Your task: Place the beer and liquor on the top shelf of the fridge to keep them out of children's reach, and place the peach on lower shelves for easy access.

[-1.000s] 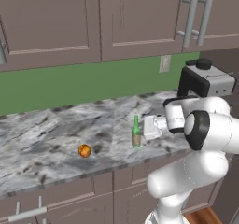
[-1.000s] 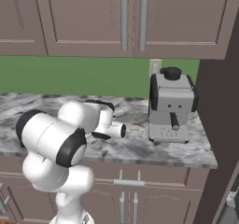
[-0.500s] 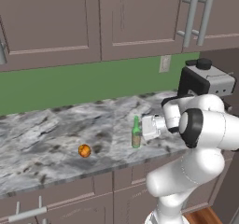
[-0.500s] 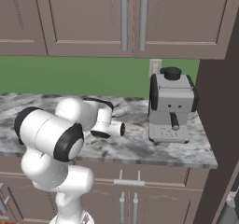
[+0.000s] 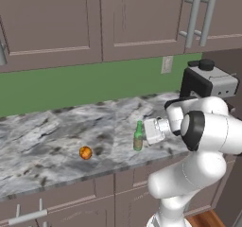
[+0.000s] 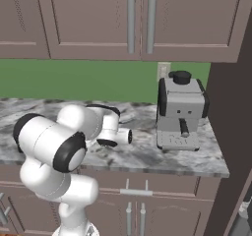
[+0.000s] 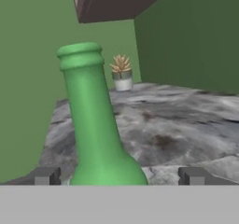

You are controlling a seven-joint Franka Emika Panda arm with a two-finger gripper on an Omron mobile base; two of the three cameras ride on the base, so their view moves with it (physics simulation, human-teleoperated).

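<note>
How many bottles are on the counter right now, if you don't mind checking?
1: the green beer bottle stands near the counter's front edge, right of the peach. The arm may hide others.

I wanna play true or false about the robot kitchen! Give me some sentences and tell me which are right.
1. The beer stands upright on the counter. True.
2. The gripper is shut on the beer. False: its fingers are open on either side of the bottle.
3. The peach sits on the counter, apart from the beer. True.
4. The coffee machine is lying on its side. False: it stands upright.
5. A little potted plant sits on the counter. True.
</note>
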